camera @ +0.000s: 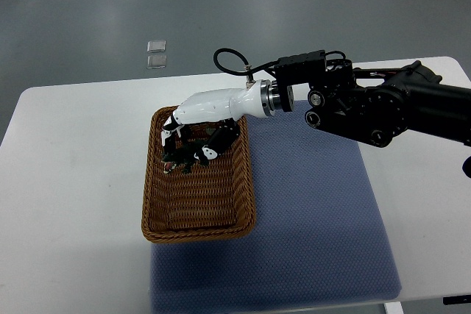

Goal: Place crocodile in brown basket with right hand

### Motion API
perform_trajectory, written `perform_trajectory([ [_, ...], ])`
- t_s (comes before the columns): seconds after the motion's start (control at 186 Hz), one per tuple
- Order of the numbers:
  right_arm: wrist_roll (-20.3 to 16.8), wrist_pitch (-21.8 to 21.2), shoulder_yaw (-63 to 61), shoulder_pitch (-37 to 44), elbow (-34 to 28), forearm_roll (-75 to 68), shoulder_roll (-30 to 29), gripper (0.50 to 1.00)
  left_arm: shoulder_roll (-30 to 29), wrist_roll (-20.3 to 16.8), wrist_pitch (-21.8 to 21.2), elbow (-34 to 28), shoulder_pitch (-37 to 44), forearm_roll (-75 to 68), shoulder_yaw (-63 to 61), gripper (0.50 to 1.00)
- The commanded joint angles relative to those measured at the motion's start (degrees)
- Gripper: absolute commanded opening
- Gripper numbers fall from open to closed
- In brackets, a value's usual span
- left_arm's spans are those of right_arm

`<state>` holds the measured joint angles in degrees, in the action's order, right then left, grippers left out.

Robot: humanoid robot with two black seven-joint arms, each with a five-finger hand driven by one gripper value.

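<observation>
My right hand (197, 131) hangs over the far end of the brown basket (199, 233), fingers curled around the crocodile (179, 158), which is held up above the basket floor. Just below the fingers I see the far rim and the left wall close by; those woven sides are the only things to bump. Nearer to me from the hand, the basket floor lies bare, so there is room to go lower there. To the right of the hand, under my forearm, the blue mat (316, 218) is flat and free. Left of the hand, past the basket wall, the white table (73, 204) is open. Above the hand I see nothing in the way.
</observation>
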<state>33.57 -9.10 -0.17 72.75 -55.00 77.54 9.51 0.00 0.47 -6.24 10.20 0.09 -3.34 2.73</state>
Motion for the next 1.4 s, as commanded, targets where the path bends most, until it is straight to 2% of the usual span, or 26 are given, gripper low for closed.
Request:
perform_trajectory([
  [0.0, -0.08, 0.23, 0.08, -1.56, 1.12, 0.33, -0.01, 0.568, 0.00, 0.06, 0.00, 0.00, 0.00, 0.00, 0.00, 1.000],
  [0.081, -0.08, 0.23, 0.08, -1.91, 1.83, 0.42, 0.07, 0.668, 0.00, 0.06, 0.00, 0.00, 0.00, 0.00, 0.00, 1.000],
  [0.14, -0.17, 0.31, -0.10, -2.35, 2.18, 0.51, 0.25, 0.801, 0.00, -0.03, 0.00, 0.00, 0.00, 0.09, 0.00, 1.000],
  [0.258, -0.17, 1.28, -0.10, -2.53, 2.18, 0.51, 0.69, 0.893, 0.00, -0.03, 0.00, 0.00, 0.00, 0.00, 0.00, 1.000],
  [0.366, -0.17, 1.37, -0.27, -2.44, 2.27, 0.42, 1.04, 0.913, 0.00, -0.03, 0.00, 0.00, 0.00, 0.00, 0.00, 1.000],
  [0.645, -0.61, 0.93, -5.81, -3.06, 2.35, -0.46, 4.29, 0.917, 0.00, -0.03, 0.00, 0.00, 0.00, 0.00, 0.00, 1.000],
  [0.844, -0.78, 0.31, -15.39, -8.15, 8.68, -1.51, 5.70, 0.917, 0.00, 0.06, 0.00, 0.00, 0.00, 0.00, 0.00, 1.000],
  [0.962, -1.31, -0.92, -20.04, -11.93, 14.13, -9.77, 5.79, 0.917, 0.00, 0.05, 0.00, 0.00, 0.00, 0.00, 0.00, 1.000],
  [1.156, -2.63, -0.74, -20.40, -15.45, 21.51, -29.27, 7.37, 0.913, 0.00, 0.06, 0.00, 0.00, 0.00, 0.00, 0.00, 1.000],
  [1.392, -2.89, -0.74, -20.40, -18.26, 26.61, -45.63, 8.69, 0.913, 0.00, 0.06, 0.00, 0.00, 0.00, 0.09, 0.00, 1.000],
])
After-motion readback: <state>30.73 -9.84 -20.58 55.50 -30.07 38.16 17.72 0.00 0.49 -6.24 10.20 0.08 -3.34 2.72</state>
